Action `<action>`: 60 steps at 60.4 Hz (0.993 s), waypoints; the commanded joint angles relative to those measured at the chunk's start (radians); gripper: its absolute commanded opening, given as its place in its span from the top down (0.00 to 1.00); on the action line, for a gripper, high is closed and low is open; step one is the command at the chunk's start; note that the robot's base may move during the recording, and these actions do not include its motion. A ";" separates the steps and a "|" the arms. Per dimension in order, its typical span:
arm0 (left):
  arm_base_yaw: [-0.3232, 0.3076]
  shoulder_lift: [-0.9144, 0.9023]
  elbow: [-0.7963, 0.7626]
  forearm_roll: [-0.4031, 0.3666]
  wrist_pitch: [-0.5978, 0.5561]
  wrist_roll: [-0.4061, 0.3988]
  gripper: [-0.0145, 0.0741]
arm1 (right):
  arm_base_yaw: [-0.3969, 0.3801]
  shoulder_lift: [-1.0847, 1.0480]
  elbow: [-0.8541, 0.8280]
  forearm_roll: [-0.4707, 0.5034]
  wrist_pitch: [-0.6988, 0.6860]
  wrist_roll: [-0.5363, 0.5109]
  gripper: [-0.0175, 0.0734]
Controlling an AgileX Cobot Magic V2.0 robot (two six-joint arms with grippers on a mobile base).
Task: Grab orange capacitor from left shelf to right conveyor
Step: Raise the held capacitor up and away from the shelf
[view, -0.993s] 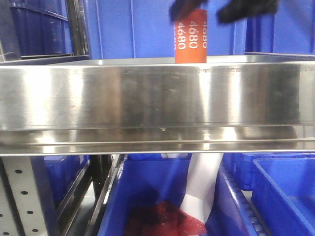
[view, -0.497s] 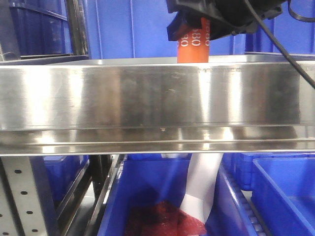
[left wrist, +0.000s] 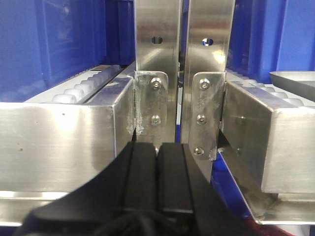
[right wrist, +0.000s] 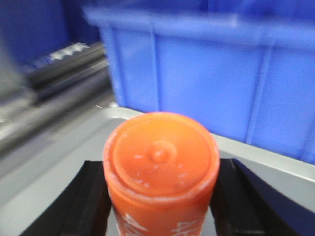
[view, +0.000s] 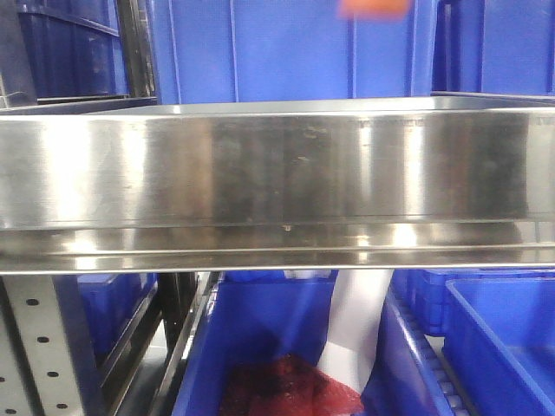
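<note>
The orange capacitor [right wrist: 160, 162] stands upright between the two black fingers [right wrist: 83, 201] of my right gripper [right wrist: 160, 196], which is shut on its sides just below the flat top. In the front view only a blurred orange strip of the capacitor [view: 375, 7] shows at the top edge, well above the shiny steel left shelf [view: 260, 173]. The grey shelf floor [right wrist: 54, 157] lies below the capacitor in the right wrist view. My left gripper [left wrist: 157, 147] is shut with nothing in it, its pads together, facing steel uprights [left wrist: 157, 59]. A roller conveyor shows on the right side of the left wrist view.
Blue plastic bins stand behind the shelf [view: 260, 52] and under it [view: 486, 347]; one lower bin holds something red [view: 286, 390]. A blue bin wall [right wrist: 221, 78] rises just behind the capacitor. Roller tracks [left wrist: 83, 88] and steel rails [left wrist: 266, 132] flank the left gripper.
The capacitor, held by the right gripper, has risen off the shelf to the top edge of the front view. The gripper itself has left that view upward.
</note>
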 commanded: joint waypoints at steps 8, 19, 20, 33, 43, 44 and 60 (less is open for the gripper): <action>-0.007 -0.012 0.028 -0.006 -0.086 -0.006 0.98 | 0.001 -0.233 -0.034 -0.018 0.114 -0.028 0.75; -0.007 -0.012 0.028 -0.006 -0.086 -0.006 0.98 | 0.001 -0.393 -0.031 -0.019 0.259 -0.104 0.75; -0.007 -0.012 0.028 -0.006 -0.086 -0.006 0.98 | 0.001 -0.411 -0.028 -0.019 0.273 -0.110 0.75; -0.007 -0.012 0.028 -0.006 -0.086 -0.006 0.98 | 0.001 -0.614 0.084 -0.019 0.291 -0.111 0.75; -0.007 -0.012 0.028 -0.006 -0.086 -0.006 0.98 | 0.001 -0.793 0.191 -0.018 0.265 -0.109 0.75; -0.007 -0.012 0.028 -0.006 -0.086 -0.006 0.98 | 0.001 -0.816 0.203 -0.018 0.260 -0.109 0.75; -0.007 -0.012 0.028 -0.006 -0.086 -0.006 0.98 | 0.001 -1.016 0.306 -0.010 0.222 -0.106 0.75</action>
